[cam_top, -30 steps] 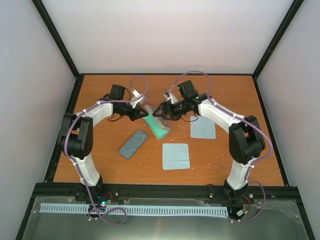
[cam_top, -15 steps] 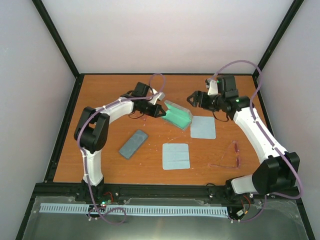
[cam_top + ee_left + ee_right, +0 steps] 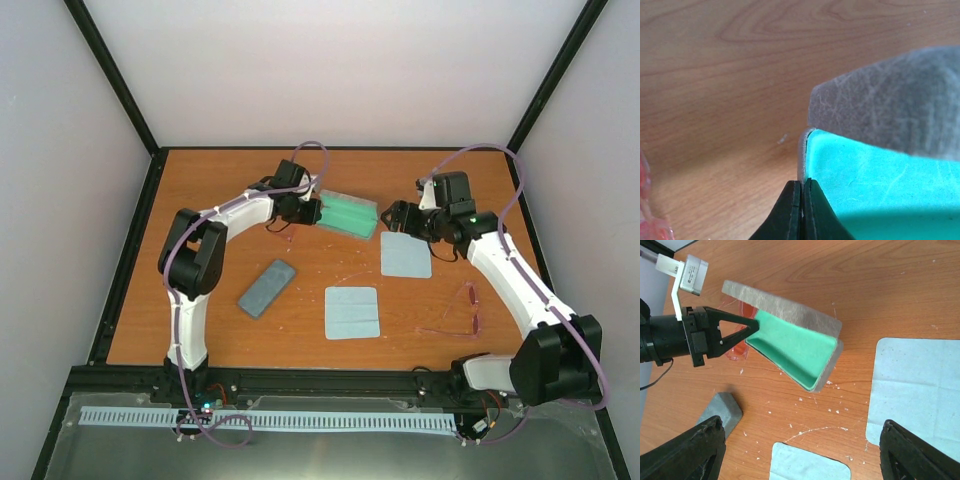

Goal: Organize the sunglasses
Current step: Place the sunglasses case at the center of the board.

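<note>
Showing an orange wood-grain bench (image 3: 220, 190), flecked white, boxed in by black rails (image 3: 330, 380) and pale walls (image 3: 330, 70). Left gripper (image 3: 318, 211) pinched tight on the rim of an open, green-lined case (image 3: 350, 215) far centre; right gripper (image 3: 396, 217) spread wide, empty, near its right end. Sunglasses (image 3: 462, 312) flat on the bench, near right, clear of both cloths (image 3: 352, 312).

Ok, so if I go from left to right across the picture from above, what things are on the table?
Closed grey case → open green-lined case → far blue cloth → red sunglasses. The near blue cloth lines up with the open case, so it has no clear place.
</note>
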`<state>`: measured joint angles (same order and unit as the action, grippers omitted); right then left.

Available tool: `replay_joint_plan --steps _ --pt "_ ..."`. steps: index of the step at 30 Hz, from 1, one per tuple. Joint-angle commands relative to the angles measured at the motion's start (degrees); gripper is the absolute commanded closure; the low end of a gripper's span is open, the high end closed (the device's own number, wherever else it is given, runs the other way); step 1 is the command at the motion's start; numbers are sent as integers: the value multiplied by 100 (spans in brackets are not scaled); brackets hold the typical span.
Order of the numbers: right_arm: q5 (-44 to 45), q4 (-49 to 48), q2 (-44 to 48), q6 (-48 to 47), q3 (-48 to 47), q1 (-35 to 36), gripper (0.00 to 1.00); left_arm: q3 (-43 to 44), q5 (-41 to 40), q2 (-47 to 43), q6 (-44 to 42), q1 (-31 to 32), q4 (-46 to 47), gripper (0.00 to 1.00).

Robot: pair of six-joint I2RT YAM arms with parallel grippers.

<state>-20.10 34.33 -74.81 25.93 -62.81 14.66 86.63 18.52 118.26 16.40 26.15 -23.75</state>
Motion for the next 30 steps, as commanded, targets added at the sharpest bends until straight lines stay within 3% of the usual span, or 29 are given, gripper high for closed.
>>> replay_joint_plan --steps 1,25,30 --pt "25 -294 89 94 246 12 18 374 -462 205 162 20 39 100" --pt "-54 -444 -194 44 594 12 18 687 -1190 769 12 22 -147 100" --pt "-73 -436 -261 54 625 36 18 556 -948 692 -10 20 -128 91"
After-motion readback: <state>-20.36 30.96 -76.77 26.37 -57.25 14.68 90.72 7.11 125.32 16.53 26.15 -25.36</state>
